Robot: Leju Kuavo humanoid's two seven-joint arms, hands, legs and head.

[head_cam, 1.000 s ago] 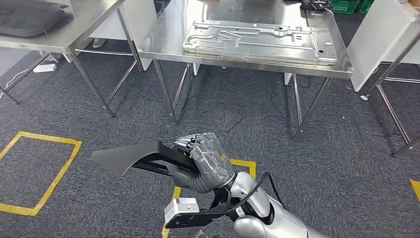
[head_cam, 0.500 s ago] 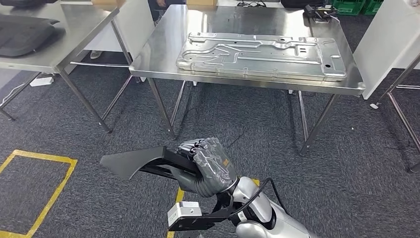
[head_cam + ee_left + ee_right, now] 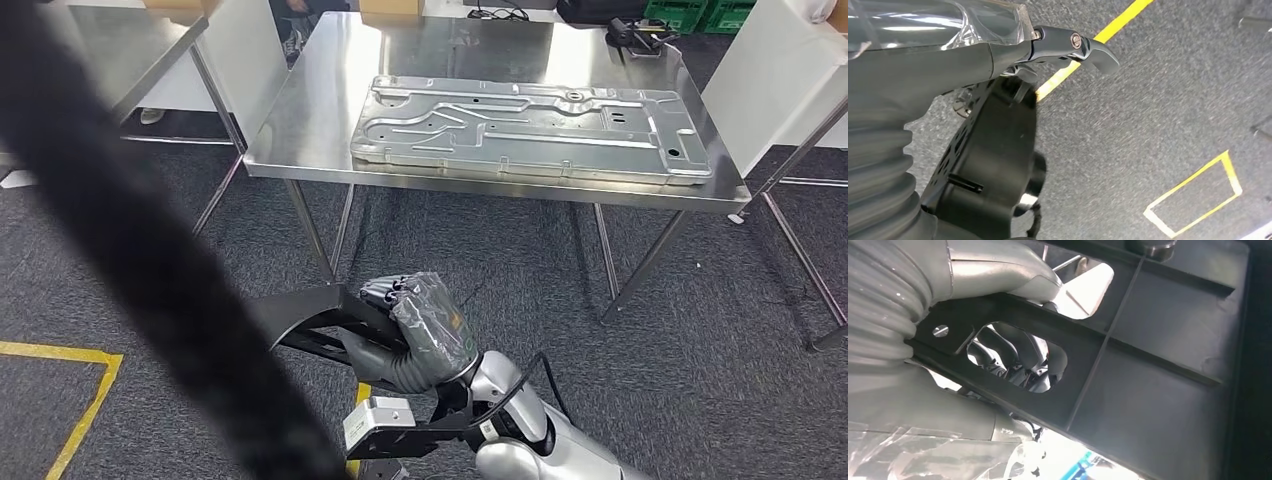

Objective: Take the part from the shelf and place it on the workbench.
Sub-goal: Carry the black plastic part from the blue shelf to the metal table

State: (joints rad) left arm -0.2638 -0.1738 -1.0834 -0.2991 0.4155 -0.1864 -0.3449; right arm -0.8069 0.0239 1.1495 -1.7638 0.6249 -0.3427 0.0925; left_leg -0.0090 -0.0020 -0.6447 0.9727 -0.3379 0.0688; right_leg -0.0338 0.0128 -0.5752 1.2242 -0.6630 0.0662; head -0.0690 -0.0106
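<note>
The black plastic part (image 3: 300, 315) was held in the right hand (image 3: 420, 330), low over the carpet and short of the desk (image 3: 300, 130). Its fingers (image 3: 1013, 347) were clamped through a cut-out in the ribbed frame, with the broad panel sticking out beyond them. The left hand (image 3: 948, 45) hung over the floor, its fingers (image 3: 1093, 47) seemingly holding nothing, though how they lay could not be told. Ahead of the fingers, a large metal plate (image 3: 530, 125) covered most of the front of the desk. The carry would go best with the grip kept firm and the part raised above the desk's edge before reaching in, aiming for the bare strip beside the plate. A dark blurred band (image 3: 150, 260) crossed the head view.
</note>
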